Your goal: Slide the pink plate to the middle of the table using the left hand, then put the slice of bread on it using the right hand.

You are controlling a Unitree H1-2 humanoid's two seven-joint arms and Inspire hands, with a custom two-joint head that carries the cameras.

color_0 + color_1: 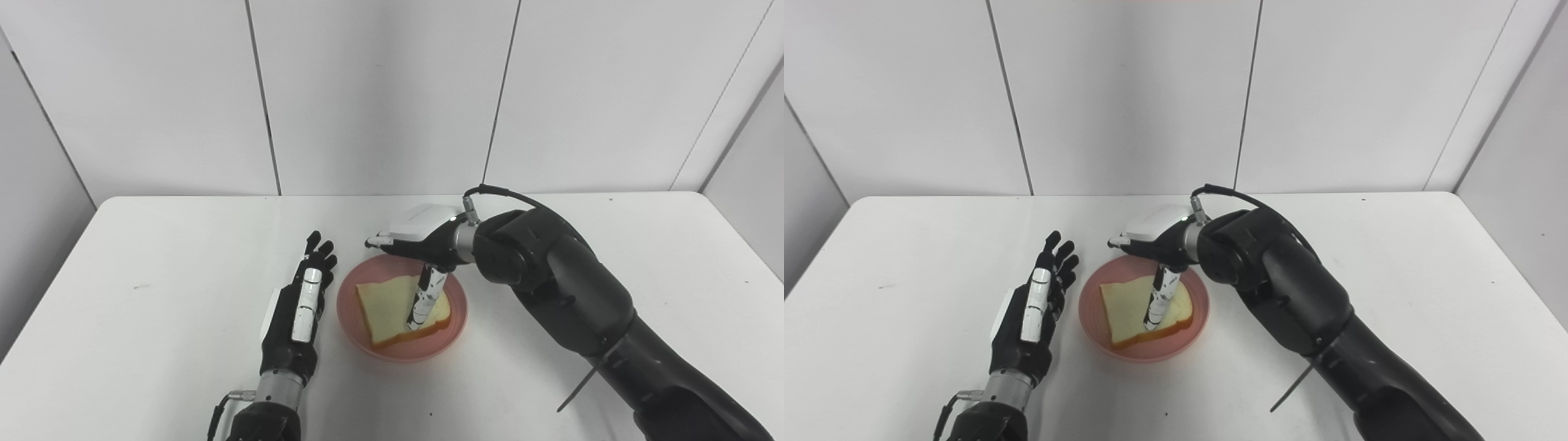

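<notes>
1. the left hand point(300, 306) lies nearest, resting on the white desk point(153, 288) just left of the pink plate point(456, 318), with its fingers point(318, 248) stretched out straight and apart, pointing away from the robot and holding nothing.
2. the pink plate sits around the middle of the desk, just beside the left hand; whether the two touch cannot be told.
3. the slice of bread point(383, 303) lies flat on the plate, its crust edge toward the near side, and it fills most of the plate's bowl.
4. the right hand point(422, 245) hovers over the far rim of the plate, palm down, with its arm reaching in from the right.
5. its fingers are spread and grip nothing; one white and black digit point(424, 301) points down onto the right part of the bread, and its tip seems to touch the slice.
6. behind the desk stands a plain white panelled wall point(380, 92).
</notes>
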